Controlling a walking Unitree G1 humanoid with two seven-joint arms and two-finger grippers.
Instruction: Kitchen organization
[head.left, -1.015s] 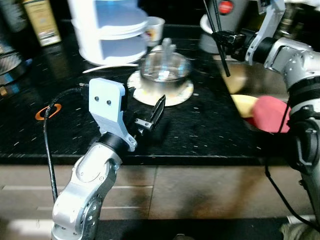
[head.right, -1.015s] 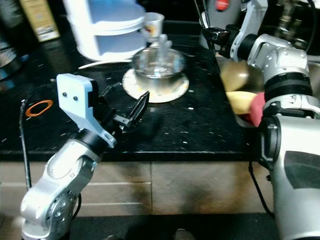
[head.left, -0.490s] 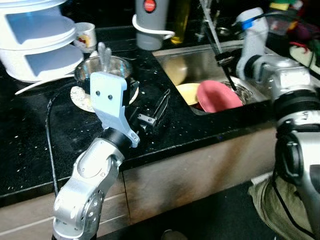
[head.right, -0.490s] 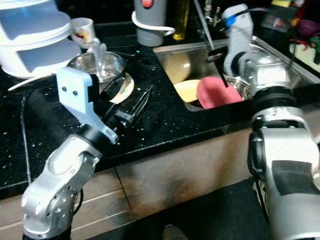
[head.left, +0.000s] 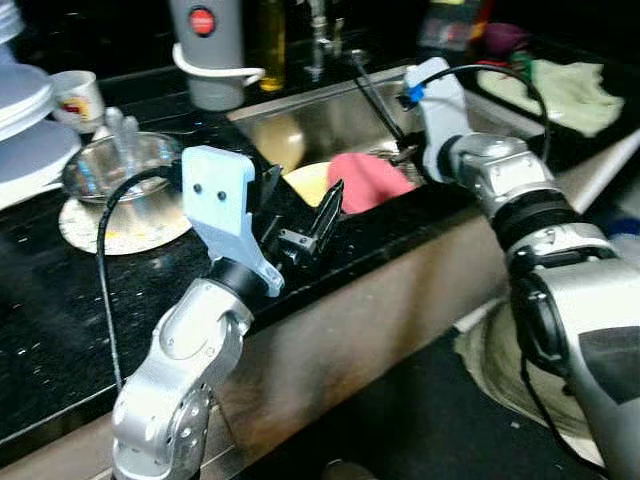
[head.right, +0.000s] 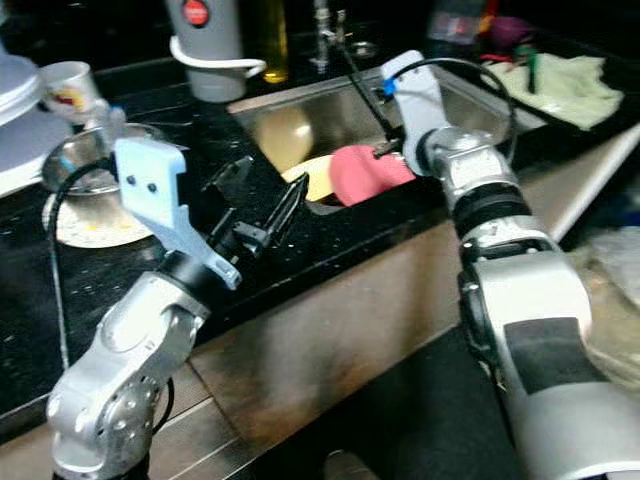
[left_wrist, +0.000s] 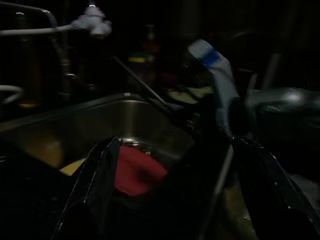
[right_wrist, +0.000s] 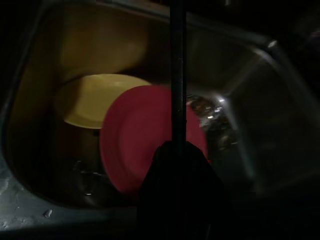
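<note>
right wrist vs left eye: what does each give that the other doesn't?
Right wrist view alone looks down into the sink, showing the full face of the red plate overlapping the yellow plate.

Left eye view alone has the left gripper open over the black counter, the steel bowl, the grey canister and the right gripper above the sink.

Shared: both plates and the sink.
</note>
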